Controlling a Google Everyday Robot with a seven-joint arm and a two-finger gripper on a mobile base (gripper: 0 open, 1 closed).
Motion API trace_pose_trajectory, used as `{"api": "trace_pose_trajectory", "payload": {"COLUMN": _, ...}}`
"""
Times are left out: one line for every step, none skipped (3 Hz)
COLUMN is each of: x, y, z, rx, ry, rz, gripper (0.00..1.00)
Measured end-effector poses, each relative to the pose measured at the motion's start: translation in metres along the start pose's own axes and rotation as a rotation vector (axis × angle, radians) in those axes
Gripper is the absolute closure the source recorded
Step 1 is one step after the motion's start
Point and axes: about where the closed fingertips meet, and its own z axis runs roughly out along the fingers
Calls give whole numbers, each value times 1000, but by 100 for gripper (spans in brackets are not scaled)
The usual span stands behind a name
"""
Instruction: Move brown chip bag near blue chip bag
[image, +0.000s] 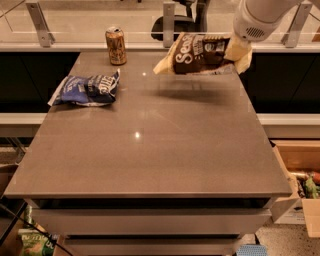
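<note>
The pincer (237, 49) is at the far right of the scene, above the far right corner of the surface (165, 145), clamped on the right end of the brown chip bag (197, 54). The bag hangs lengthwise in the air, clear of the surface, its free end pointing left and a soft shadow beneath it. The blue chip bag (87, 89) lies wrinkled on the far left part of the surface, well apart from the brown one. A brown can (116, 46) stands upright beyond it, near the far edge
</note>
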Motion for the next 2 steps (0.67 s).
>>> {"api": "trace_pose_trajectory", "payload": {"x": -10, "y": 38, "z": -4, "rx": 0, "ry": -12, "rz": 4, "gripper": 100}}
{"api": "trace_pose_trajectory", "payload": {"x": -23, "y": 75, "z": 1, "rx": -3, "ry": -23, "rz": 0, "gripper": 100}}
